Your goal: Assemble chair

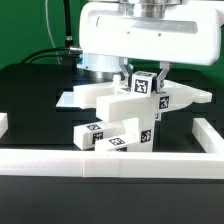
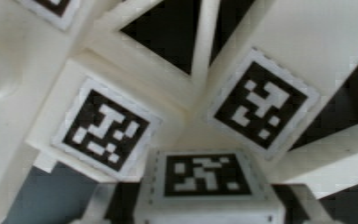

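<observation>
My gripper point(image 1: 144, 80) hangs over the middle of the table and is shut on an upright white tagged chair part point(image 1: 146, 92). That part stands on top of the flat white seat piece point(image 1: 104, 97). In the wrist view the held part point(image 2: 201, 172) fills the space between my gripper point(image 2: 201, 198) jaws, with dark fingers point(image 2: 124, 202) on either side. Two more tagged faces of the chair point(image 2: 105, 128) point(image 2: 261, 100) show close behind it. Two tagged blocks point(image 1: 93, 132) point(image 1: 121, 143) of the chair jut out below the seat piece.
A long low white border wall point(image 1: 110, 161) runs along the front. It turns back at the exterior view's right point(image 1: 208, 131), and a short end shows at the left point(image 1: 3, 123). The table top is black.
</observation>
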`<action>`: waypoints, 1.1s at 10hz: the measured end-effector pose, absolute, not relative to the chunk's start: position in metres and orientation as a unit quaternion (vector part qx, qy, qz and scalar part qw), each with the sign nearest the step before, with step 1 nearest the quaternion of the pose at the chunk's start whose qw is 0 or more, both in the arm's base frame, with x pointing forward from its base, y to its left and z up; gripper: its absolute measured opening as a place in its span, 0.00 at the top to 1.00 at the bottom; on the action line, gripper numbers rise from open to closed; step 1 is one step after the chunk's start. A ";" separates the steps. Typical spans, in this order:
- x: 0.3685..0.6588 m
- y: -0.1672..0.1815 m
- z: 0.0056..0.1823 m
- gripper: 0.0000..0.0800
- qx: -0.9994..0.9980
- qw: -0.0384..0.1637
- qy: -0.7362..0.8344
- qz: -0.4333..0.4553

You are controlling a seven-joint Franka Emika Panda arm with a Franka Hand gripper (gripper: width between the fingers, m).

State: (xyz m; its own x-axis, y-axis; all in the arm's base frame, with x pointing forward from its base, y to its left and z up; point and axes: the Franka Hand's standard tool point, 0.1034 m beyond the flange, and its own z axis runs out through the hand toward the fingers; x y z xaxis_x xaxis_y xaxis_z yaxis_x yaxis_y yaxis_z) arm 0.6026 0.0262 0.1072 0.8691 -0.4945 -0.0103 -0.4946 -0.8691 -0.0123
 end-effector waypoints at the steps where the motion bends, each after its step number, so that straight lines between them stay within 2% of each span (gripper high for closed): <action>1: 0.603 0.026 0.107 0.67 -0.953 0.014 0.302 0.005; 5: 0.604 0.028 0.107 0.66 -0.876 0.041 0.480 0.013; 8: 0.604 0.031 0.107 0.66 -0.875 0.039 0.483 0.013; 9: 0.606 0.033 0.108 0.44 -0.880 0.037 0.473 0.011; 10: 0.606 0.034 0.108 0.44 -0.890 0.036 0.454 0.009; 11: 0.606 0.034 0.108 0.26 -0.912 0.037 0.408 0.007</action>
State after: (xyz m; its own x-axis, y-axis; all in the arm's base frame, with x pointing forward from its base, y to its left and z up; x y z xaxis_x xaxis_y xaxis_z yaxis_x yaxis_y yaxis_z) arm 0.6060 0.0335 0.1083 0.6670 -0.7439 -0.0430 -0.7449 -0.6643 -0.0615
